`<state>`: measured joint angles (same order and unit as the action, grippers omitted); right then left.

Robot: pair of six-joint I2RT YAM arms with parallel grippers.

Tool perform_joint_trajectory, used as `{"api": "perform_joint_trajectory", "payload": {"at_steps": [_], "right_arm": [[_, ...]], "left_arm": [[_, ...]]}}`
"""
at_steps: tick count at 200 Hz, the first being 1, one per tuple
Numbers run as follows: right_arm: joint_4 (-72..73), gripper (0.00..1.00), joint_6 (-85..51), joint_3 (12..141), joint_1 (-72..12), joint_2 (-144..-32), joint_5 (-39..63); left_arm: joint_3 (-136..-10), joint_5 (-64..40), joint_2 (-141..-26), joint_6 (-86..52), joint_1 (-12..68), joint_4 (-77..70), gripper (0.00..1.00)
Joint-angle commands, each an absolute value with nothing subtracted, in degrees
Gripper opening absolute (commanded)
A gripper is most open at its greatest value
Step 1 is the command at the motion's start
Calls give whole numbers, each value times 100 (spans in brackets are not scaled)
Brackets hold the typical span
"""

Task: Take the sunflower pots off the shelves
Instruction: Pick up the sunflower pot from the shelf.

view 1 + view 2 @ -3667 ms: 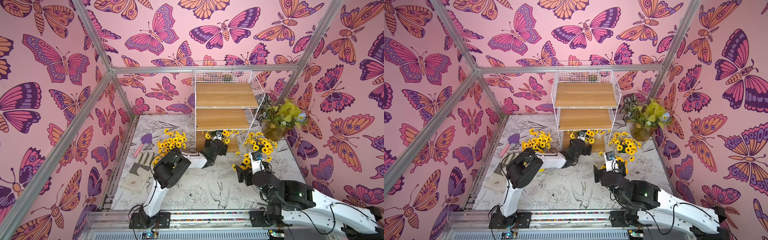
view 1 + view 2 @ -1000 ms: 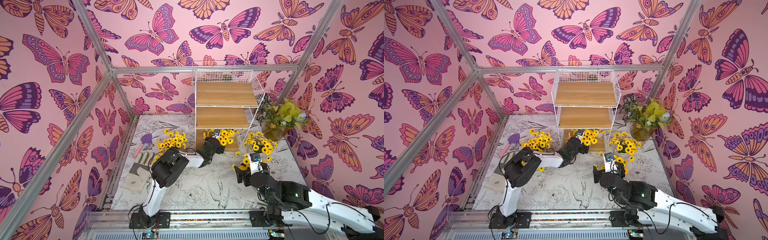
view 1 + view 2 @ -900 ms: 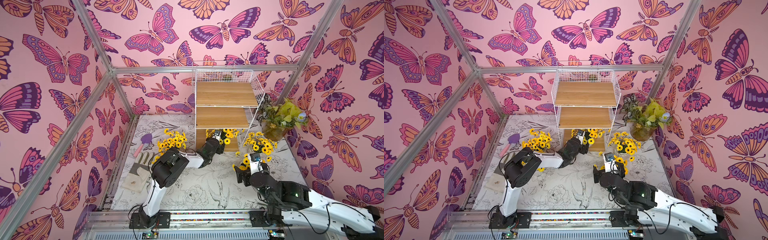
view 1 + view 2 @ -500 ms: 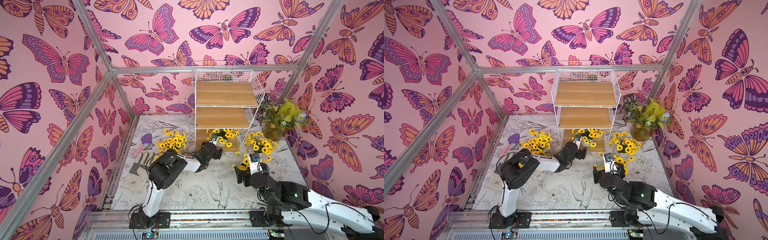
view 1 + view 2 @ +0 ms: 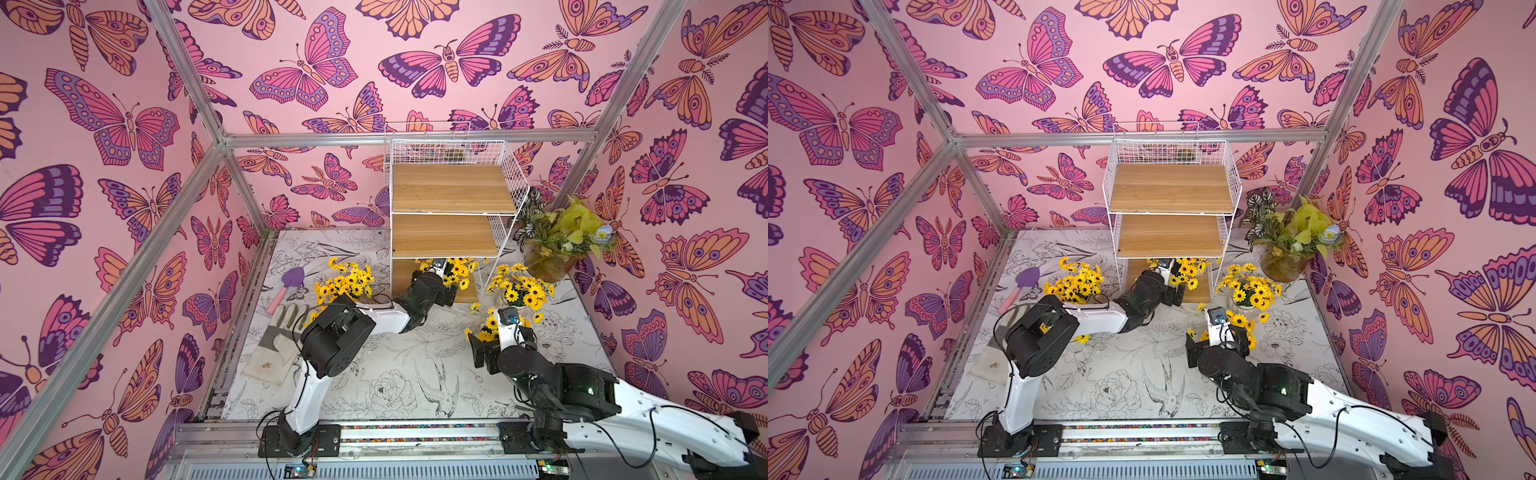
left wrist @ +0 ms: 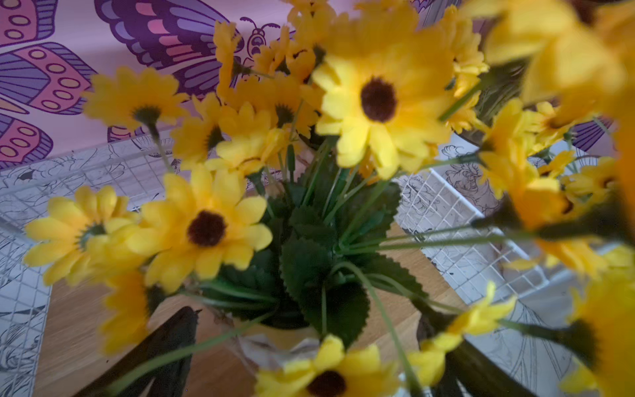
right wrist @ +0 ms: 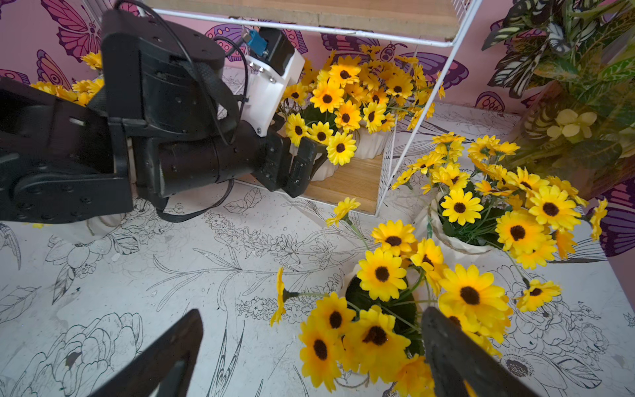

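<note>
**Gripping the Front Pot on the Lowest Board**

The left gripper [image 7: 305,161] reached into the lowest tier of the shelves [image 5: 444,239]. Its fingers [image 6: 171,343] were spread wide and held nothing. The front sunflower pot [image 7: 321,172] stood between them on the bottom board [image 7: 350,178], and the left wrist view showed a gap at each finger. A rear sunflower pot [image 7: 372,146] stood just beyond the fingertips, its blooms mingling with the front bunch. The right gripper [image 7: 311,314] hung over the table [image 7: 171,257], also wide open and empty. A table pot [image 7: 381,275] sat between its fingers, nearer one of them.

Recommended procedure, as a judgement:

1. Centre the ribbed body between the fingers before closing. Stems or leaves caught under a pad would probably let the pot slip.
2. Close low on the body, below the blooms.
3. Lift only slightly, because the middle board [image 7: 309,13] sat close above the flowers.
4. Withdraw straight back along the fingers' line. This keeps clear of the wire side panel [image 7: 386,165] outside one finger and avoids dragging the rear bunch.
</note>
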<state>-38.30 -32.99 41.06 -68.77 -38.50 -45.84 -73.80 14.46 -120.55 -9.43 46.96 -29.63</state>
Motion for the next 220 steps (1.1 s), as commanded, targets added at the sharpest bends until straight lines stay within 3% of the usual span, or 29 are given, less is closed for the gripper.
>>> {"api": "perform_joint_trajectory", "payload": {"at_steps": [1,156,191,220], "right_arm": [[-3805,99,-3345,4136,-6874,-3820,-4667],[-3816,99,-3551,4201,-6829,-4199,-4693],[-3850,99,-3603,4193,-6829,-4164,-4650],[-3850,99,-3547,4193,-6821,-4105,-4654]], "left_arm": [[-7606,1399,-12279,-874,4601,-2865,100],[-8644,954,-13140,-1084,4385,-2803,100],[-8521,797,-13063,-1098,4368,-2848,79],[-8158,683,-12848,-1116,4375,-3029,71]]}}
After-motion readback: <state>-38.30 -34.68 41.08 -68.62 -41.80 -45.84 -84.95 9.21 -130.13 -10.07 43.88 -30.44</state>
